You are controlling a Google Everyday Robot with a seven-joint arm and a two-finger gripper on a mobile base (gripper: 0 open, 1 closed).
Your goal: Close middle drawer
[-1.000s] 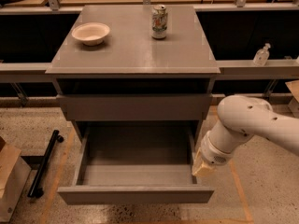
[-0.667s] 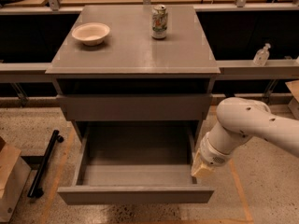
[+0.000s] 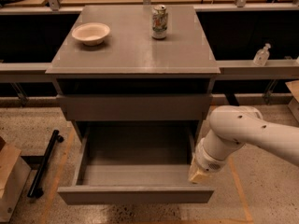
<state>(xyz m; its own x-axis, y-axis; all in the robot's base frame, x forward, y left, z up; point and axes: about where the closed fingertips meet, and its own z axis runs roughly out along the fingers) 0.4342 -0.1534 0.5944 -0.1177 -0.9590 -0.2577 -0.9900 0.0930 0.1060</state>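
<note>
The middle drawer (image 3: 135, 194) is pulled far out of the grey cabinet (image 3: 135, 55). Its flat grey front faces the camera and its empty grey box interior (image 3: 138, 160) is in view. The taller top drawer front (image 3: 134, 107) above it is shut. My gripper (image 3: 198, 173) hangs from the white arm (image 3: 243, 129), which comes in from the right. The gripper sits at the drawer's right side wall, just behind the right end of the drawer front. The lowest drawer is hidden under the open one.
A white bowl (image 3: 91, 33) and a drink can (image 3: 159, 21) stand on the cabinet top. A black bar (image 3: 44, 163) and a cardboard box (image 3: 9, 178) lie on the floor at the left. A small bottle (image 3: 261, 55) stands on the right ledge.
The arm has shifted slightly left and the gripper has dropped a little toward the drawer front. The drawer has not visibly moved.
</note>
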